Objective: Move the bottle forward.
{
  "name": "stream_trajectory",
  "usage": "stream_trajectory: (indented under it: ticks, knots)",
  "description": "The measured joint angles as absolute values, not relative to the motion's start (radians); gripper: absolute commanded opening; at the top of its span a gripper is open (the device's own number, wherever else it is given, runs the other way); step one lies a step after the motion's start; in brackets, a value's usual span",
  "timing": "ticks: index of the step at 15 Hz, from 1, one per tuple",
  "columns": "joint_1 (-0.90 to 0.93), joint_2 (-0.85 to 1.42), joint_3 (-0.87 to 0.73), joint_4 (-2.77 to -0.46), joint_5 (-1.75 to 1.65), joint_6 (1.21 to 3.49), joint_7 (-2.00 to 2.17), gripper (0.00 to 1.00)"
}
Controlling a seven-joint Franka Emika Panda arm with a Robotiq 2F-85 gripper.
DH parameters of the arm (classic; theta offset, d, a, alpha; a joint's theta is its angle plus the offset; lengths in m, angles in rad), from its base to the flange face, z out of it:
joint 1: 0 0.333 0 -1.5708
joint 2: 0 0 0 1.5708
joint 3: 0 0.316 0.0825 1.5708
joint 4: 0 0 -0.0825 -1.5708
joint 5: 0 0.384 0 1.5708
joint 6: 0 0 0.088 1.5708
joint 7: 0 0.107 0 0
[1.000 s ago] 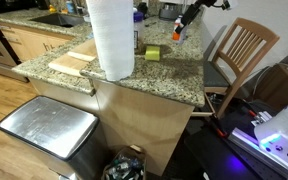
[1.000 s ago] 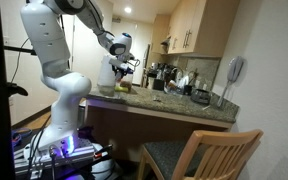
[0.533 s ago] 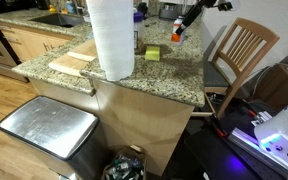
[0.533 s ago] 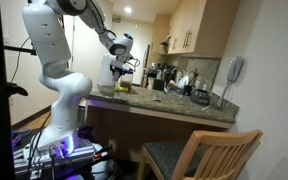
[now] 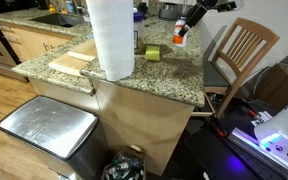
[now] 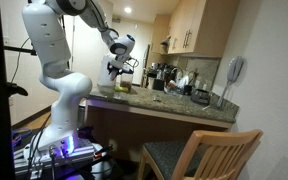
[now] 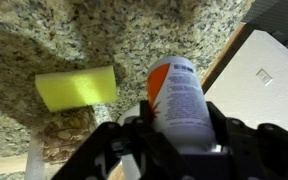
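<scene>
The bottle (image 7: 176, 98) is clasped between the fingers of the gripper (image 7: 176, 138) and is held tilted over the granite counter (image 7: 104, 30), close to its right edge. A yellow-green block (image 7: 76, 86) is seen lying on the counter to the left, apart from the bottle. In an exterior view a paper towel roll (image 5: 111, 38) is stood nearer and further left.

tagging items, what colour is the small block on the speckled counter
Yellow-green; the small rectangular block shows best in the wrist view.
</scene>
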State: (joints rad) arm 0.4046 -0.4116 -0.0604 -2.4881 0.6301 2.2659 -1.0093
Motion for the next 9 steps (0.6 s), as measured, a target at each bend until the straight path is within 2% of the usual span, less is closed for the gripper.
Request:
stream_trajectory:
  ticks: [9]
  knots:
    - [0.384,-0.412,-0.043,-2.486,0.603,2.213,-1.192,0.26]
